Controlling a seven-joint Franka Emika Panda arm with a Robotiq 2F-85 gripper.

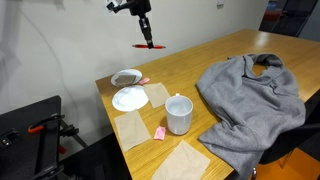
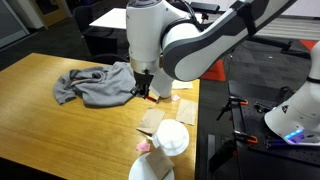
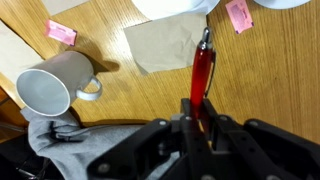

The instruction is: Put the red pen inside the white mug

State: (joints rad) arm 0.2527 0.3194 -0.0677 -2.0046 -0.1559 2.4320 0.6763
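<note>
The red pen is held in my gripper, which is shut on it; the pen sticks out past the fingertips. In an exterior view my gripper hangs high above the table's far left side with the red pen lying roughly level. In the other exterior view the pen shows small below the arm. The white mug stands upright near the table's front edge; it also shows in the wrist view at the left, and in an exterior view. The gripper is well apart from the mug.
A grey sweater covers the table's right side. A shallow whitish bowl and a flat white plate lie at the left. Brown napkins and small pink pieces lie round the mug.
</note>
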